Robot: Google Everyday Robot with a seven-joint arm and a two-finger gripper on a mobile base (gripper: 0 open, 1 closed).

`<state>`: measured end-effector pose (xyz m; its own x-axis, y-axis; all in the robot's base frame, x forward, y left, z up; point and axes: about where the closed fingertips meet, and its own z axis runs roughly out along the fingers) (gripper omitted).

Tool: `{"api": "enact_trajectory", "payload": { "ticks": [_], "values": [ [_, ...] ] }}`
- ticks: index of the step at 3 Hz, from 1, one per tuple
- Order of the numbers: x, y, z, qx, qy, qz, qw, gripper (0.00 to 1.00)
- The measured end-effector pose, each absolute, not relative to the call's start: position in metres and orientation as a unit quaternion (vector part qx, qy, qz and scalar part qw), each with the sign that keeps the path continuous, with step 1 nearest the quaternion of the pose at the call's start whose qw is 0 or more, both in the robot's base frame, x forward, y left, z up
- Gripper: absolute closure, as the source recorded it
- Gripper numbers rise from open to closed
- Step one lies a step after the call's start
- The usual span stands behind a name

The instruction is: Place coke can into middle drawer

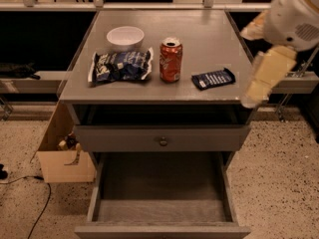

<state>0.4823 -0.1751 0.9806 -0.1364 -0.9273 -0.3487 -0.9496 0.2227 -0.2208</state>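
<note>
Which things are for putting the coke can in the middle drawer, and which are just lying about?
Job: coke can, on the cabinet; middle drawer, open; gripper, by the cabinet's right edge.
Lying about: white bowl, snack bag, blue packet.
</note>
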Motion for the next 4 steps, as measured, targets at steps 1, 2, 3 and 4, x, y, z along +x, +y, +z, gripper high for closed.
{"api": "enact_trajectory", "payload": {
  "ticks": [1, 2, 3, 4],
  "values": [
    [0.533, -0.148, 0.991, -0.619, 0.73, 0.095, 0.274, 0.0],
    [0.578, -0.111, 1.007, -0.606, 0.705, 0.162, 0.332, 0.0],
    [0.608, -0.081, 1.013, -0.597, 0.687, 0.199, 0.362, 0.0],
    [0.624, -0.04, 1.023, -0.605, 0.673, 0.191, 0.381, 0.0]
  ]
}}
